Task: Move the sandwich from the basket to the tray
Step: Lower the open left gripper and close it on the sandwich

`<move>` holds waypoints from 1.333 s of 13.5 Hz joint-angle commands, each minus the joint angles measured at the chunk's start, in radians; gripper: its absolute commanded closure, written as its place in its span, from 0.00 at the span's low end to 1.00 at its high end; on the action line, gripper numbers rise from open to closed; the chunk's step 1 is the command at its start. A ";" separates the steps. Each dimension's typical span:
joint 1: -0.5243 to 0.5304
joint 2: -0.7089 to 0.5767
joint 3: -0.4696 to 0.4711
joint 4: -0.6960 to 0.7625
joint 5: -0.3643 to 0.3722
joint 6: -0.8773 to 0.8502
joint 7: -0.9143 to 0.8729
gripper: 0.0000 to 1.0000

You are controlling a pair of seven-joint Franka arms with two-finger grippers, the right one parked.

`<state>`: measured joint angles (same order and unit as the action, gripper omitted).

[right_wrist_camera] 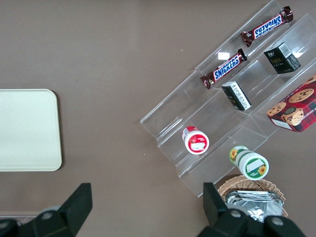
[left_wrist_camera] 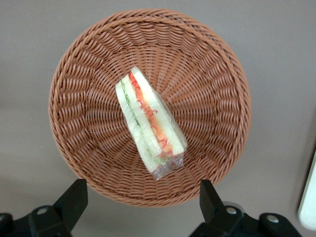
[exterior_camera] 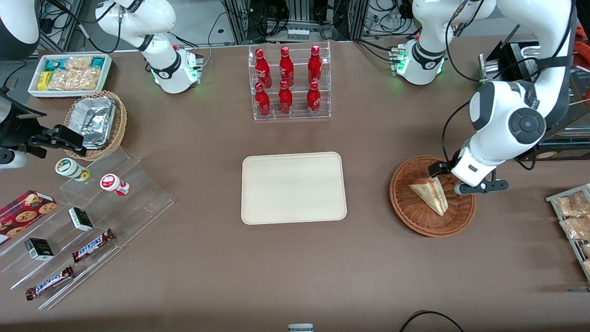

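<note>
Hand (left_wrist_camera: 140, 200) hovers over the basket (left_wrist_camera: 84, 148) — fingers spread — sandwich (left_wrist_camera: 148, 123) inside, ungrasped

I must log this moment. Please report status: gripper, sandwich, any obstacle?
Gripper above basket, open, holding nothing. Sandwich lies in basket, untouched. Tray bare; nothing in the way.
</note>
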<state>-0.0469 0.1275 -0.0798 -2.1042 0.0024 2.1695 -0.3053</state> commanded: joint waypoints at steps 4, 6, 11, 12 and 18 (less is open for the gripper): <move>-0.007 -0.017 -0.011 -0.102 -0.005 0.167 -0.386 0.00; -0.007 0.001 -0.012 -0.100 -0.004 0.188 -0.522 0.00; -0.007 0.029 -0.017 -0.100 0.004 0.196 -0.532 0.00; -0.007 0.041 -0.018 -0.100 0.007 0.197 -0.532 0.00; -0.007 0.107 -0.018 -0.100 0.011 0.257 -0.532 0.00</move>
<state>-0.0481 0.2153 -0.0978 -2.1992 0.0025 2.3988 -0.8123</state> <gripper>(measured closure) 0.000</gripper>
